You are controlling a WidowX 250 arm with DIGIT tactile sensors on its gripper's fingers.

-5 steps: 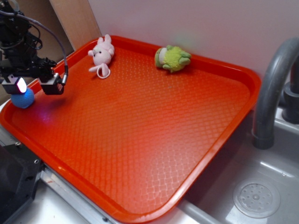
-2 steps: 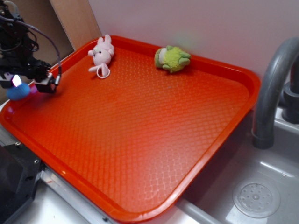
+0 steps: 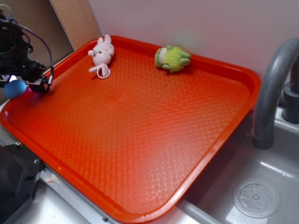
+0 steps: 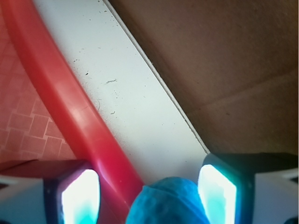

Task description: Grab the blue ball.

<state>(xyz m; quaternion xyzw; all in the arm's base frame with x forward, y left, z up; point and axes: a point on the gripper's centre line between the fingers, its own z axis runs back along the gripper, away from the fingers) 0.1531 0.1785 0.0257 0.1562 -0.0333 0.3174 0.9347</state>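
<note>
While lifted, blue ball (image 4: 168, 203) between jaws, above tray rim (image 4: 60, 93)

The tray (image 3: 140, 140) lies left of the sink (image 3: 261, 186) and faucet (image 3: 273, 88). The bunny (image 3: 102, 55) and the plush toy (image 3: 172, 58) lie on the tray near its rear rim, bunny to the left. The gripper (image 3: 18, 86) is above the tray's left rim, with the ball (image 3: 15, 88) between its fingers (image 4: 80, 198).

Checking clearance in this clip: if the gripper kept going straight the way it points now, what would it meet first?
The gripper holds the blue ball and points down. Below lie the red tray's rim and a white surface beside it; the ball would probably touch one of those first, though depth is unclear.
</note>
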